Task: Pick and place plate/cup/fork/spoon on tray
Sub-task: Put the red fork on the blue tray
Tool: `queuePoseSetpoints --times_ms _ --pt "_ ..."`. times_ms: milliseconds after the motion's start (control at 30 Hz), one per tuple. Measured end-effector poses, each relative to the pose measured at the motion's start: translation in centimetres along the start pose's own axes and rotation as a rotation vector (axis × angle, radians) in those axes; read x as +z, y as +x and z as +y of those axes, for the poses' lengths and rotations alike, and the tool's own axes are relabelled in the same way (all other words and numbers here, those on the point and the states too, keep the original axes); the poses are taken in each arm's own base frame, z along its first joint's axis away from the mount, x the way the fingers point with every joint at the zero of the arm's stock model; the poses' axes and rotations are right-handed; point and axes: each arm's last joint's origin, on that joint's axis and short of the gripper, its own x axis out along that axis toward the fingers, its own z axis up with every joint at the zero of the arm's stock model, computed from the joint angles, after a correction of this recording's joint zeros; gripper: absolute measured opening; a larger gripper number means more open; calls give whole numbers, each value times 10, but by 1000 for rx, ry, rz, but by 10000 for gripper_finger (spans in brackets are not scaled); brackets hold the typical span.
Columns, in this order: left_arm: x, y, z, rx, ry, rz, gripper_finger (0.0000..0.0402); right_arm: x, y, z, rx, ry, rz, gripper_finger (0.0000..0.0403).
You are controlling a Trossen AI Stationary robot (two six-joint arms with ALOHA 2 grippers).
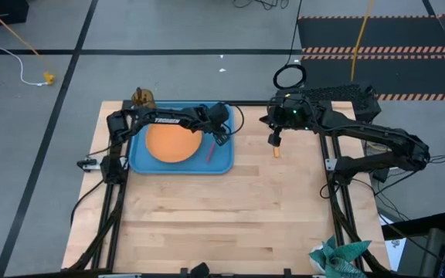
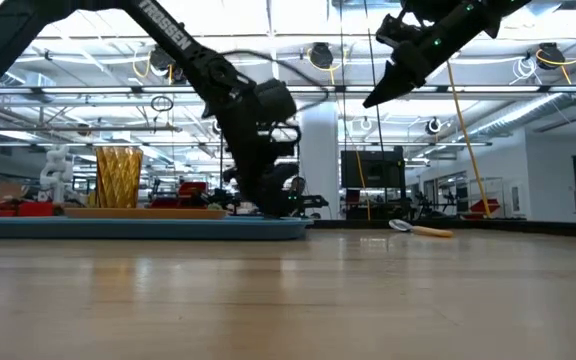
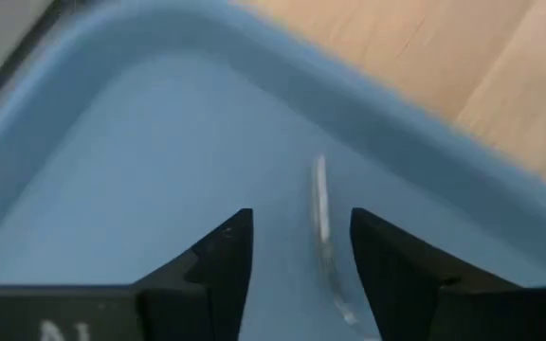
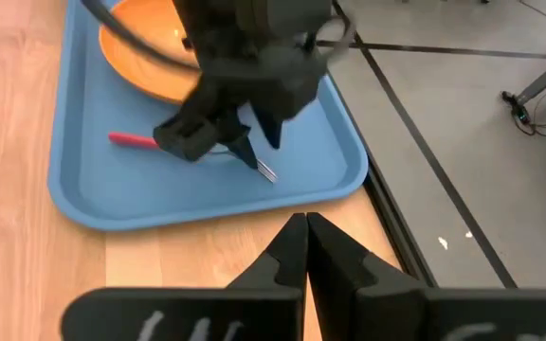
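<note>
The light-blue tray [image 1: 221, 164] lies at the table's far left. The orange plate [image 1: 172, 144] rests flat in it. The fork [image 4: 133, 140] lies in the tray to the right of the plate, red handle toward the near side, tines [image 3: 321, 210] toward the far right corner. My left gripper [image 3: 297, 237] is open low over the tines, one finger on either side, not plainly touching them. The amber cup [image 1: 143, 98] stands upright at the tray's far left corner. The spoon [image 2: 420, 230] lies on the wood right of the tray. My right gripper [image 4: 304, 232] is shut and empty, high above the spoon.
Bare wood fills the table's near half [image 1: 222, 224]. A green cloth [image 1: 338, 255] lies at the near right corner. The left arm [image 1: 168, 118] reaches across the tray's far side above the plate. The right arm's links [image 1: 377, 147] cross over the table's right edge.
</note>
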Motion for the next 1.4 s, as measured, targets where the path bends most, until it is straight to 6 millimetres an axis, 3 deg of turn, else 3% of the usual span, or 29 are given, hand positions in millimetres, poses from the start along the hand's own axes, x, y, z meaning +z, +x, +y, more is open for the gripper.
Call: queuePoseSetpoints --times_ms 167,367,567,767,933,1133,1400 --pt "-5 13 7 -47 -3 37 122 1 -4 0 -4 7 -13 0" --pt "-4 14 12 -78 -6 29 14 2 -7 0 -7 6 -24 0" --pt "2 4 26 -212 -128 12 7 1 -7 0 -1 5 -8 0" --pt "15 2 29 -219 -253 -151 5 -1 -7 0 6 3 7 0" --pt "-4 14 30 -191 -378 -228 5 -1 -7 1 9 4 12 0" --pt "-32 13 24 -197 -495 -354 10 -3 -7 1 17 -6 28 0" --pt "-43 15 15 -105 -448 -359 9 -2 -7 2 42 -26 15 0"
